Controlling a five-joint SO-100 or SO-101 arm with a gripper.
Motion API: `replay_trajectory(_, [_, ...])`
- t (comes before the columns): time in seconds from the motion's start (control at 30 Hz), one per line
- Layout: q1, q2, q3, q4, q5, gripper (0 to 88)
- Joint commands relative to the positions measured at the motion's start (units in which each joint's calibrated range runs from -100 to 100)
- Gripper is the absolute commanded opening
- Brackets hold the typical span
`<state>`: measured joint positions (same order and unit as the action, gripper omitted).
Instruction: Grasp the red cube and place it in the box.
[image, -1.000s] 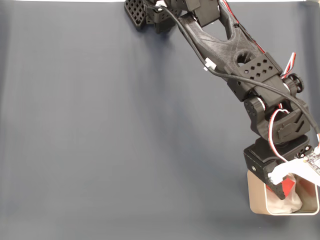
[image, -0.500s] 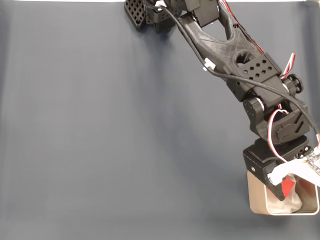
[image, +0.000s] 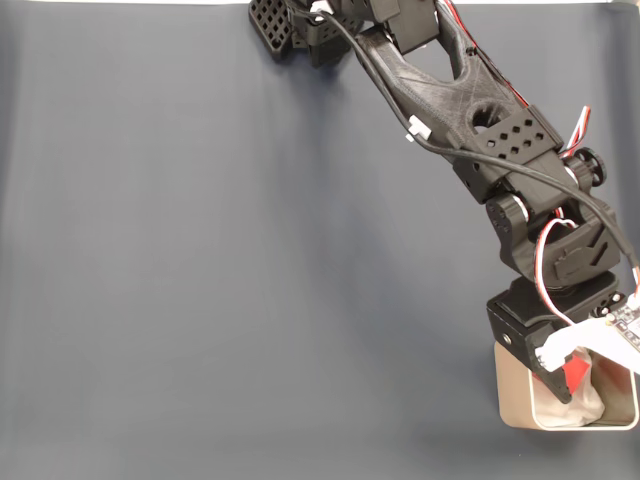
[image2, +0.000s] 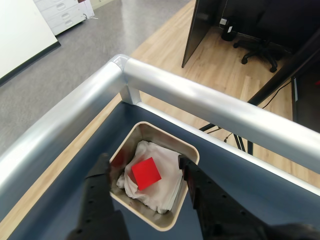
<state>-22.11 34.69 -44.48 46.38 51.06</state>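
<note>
One red cube (image2: 146, 173), one box (image2: 131, 139). Cube lay on the white paper (image2: 162, 189) inside the box, between and below the spread gripper (image2: 145, 163) fingers, touching neither. No visible change from 0.5 s earlier; arm held position.

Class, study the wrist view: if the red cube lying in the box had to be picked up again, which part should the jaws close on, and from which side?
Probably from straight above. The red cube lies on crumpled paper inside the box, whose walls block any sideways approach. Close on two opposite flat side faces, turning the wrist to match, since the cube sits rotated to the box's walls.
</note>
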Motion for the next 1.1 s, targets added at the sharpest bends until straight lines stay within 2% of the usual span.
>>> replay_trajectory(0.0, [0.73,-2.54,-1.23,-1.54,-0.93,0.0])
replay_trajectory(0.4, [4.49,-15.28,9.45,-4.33,-1.66,0.0])
replay_trajectory(0.8, [14.86,-45.01,45.40,-9.99,-1.27,0.0])
replay_trajectory(1.07, [18.63,-62.42,65.83,-11.71,-1.47,0.0])
